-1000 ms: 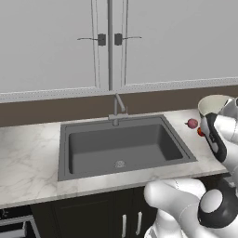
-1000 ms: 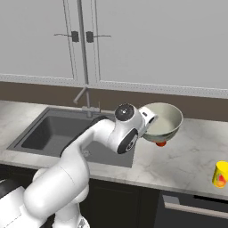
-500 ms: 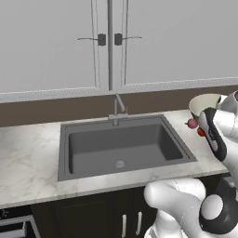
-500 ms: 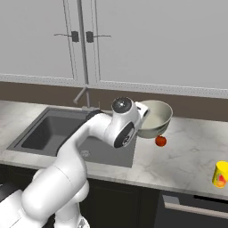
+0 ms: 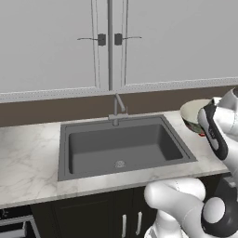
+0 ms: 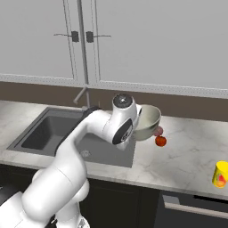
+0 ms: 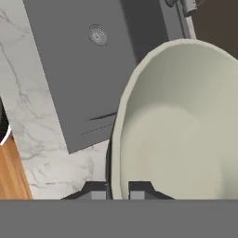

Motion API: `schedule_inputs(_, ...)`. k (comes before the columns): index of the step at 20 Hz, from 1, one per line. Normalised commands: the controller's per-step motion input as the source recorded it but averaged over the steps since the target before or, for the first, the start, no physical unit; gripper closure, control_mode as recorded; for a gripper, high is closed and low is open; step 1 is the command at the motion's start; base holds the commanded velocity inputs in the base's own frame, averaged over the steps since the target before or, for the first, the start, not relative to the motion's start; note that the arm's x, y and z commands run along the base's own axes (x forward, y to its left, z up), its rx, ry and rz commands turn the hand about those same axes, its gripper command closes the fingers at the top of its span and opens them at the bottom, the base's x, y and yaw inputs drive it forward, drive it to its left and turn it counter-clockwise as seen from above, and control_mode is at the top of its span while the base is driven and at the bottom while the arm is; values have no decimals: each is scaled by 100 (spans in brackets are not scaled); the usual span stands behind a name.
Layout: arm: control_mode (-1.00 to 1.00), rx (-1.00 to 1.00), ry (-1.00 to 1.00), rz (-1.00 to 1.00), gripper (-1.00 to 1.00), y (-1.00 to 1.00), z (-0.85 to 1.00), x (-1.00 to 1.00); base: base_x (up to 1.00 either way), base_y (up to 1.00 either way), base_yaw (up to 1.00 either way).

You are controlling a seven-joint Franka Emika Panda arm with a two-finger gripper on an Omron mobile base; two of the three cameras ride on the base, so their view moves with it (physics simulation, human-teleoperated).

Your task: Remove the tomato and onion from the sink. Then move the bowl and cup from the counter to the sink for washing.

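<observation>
From the left base view, the large dark grey rectangular sink (image 5: 123,148) lies bare down to its round metal drain (image 5: 120,163), and the wide round bowl, cream-white inside and greenish-grey outside (image 5: 193,113), hangs at the basin's right end, above the white grey-veined marble bench (image 5: 28,158). From the right base view, the bowl (image 6: 149,121) is lifted clear of the bench (image 6: 187,156) beside the arm's wrist, its mouth tipped up and to the side; the glossy orange-red tomato (image 6: 160,141) and the pale pink-red onion (image 6: 158,131) rest on the bench just beyond it, and the small bright yellow cup (image 6: 220,174) stands well apart at the right edge. In the hand view, the tool (image 7: 120,190) is nearly closed, pinching the bowl's thin rim (image 7: 116,139) between its fingertips (image 7: 95,190), with the sink (image 7: 88,65) off to the side. The step in hand is judged to be carrying the bowl over the basin; it should go well with a level, slow sweep, lowering before release, since a rim grip lets a wide bowl swing. Being round, the bowl has no long axis.
</observation>
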Motion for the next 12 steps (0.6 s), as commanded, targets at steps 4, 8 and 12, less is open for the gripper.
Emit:
schedule_inputs(4, -100, 0, 13, 21, 100, 22, 1, -5, 0, 0, 0)
schedule_inputs(8, -100, 0, 8, 20, 100, 24, 2, -4, 0, 0, 0)
schedule_inputs(12, -100, 5, 11, 19, 100, 27, 0, -2, 0, 0, 0)
